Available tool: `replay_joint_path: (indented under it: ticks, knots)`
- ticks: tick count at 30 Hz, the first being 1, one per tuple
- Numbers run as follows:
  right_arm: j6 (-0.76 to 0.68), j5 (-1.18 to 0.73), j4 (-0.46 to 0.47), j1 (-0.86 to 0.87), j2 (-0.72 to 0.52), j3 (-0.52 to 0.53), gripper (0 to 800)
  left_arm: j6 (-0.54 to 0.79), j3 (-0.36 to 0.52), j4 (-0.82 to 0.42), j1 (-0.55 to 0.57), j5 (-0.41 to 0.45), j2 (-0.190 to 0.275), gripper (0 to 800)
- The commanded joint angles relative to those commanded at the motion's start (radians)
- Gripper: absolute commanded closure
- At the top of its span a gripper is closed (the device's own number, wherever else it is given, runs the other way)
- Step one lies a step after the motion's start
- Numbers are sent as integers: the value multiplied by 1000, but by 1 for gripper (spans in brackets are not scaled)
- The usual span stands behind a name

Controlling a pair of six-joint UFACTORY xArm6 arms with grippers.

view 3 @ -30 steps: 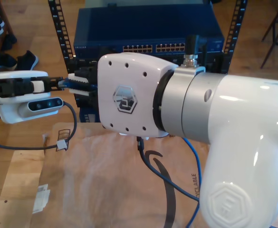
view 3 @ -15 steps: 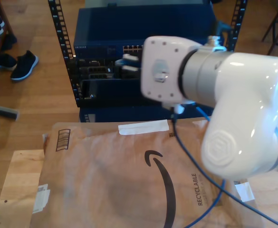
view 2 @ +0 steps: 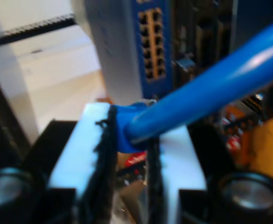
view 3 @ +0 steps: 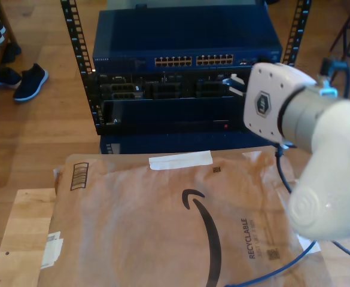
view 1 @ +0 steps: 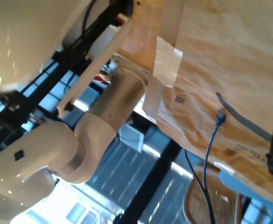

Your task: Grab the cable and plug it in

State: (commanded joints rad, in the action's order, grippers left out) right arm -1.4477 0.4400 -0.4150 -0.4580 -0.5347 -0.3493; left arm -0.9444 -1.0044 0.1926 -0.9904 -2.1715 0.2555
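the cable (view 2: 206, 93) pinched in my second gripper (view 2: 129, 135) facing the blue switch (view 2: 150, 44)

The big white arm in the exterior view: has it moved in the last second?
Yes. The white arm swung toward the exterior view's right, uncovering the blue rack switch it hid.

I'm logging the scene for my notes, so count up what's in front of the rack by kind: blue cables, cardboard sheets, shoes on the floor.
Blue cable: 1
Cardboard sheet: 1
Shoes at the exterior view's left edge: 1 plain, others partly cut off
Total: 3 countable
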Motion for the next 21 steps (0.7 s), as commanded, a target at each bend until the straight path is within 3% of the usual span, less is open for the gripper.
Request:
replay_joint_path:
  ticks: [4, 6, 8, 11, 15, 17, 21]
  knots:
    - [92, 187, -20, -2, 0, 95, 799, 101, 32, -89, -37, 8, 35, 1]
    - [158, 298, -84, -5, 3, 132, 799, 152, 60, -123, -58, 49, 58, 1]
    - [264, 404, -184, -11, 14, 144, 799, 204, 120, -158, -78, 95, 107, 1]
    - [404, 512, -321, -52, 72, 150, 799, 275, 238, -196, -81, 167, 216, 1]
    - [425, 661, -379, -149, 173, 153, 799, 315, 364, -210, -91, 227, 327, 1]
    - [425, 718, -427, -183, 221, 166, 799, 359, 407, -213, -137, 258, 359, 1]
    - [422, 784, -486, -236, 311, 172, 799, 508, 488, -219, -295, 384, 361, 1]
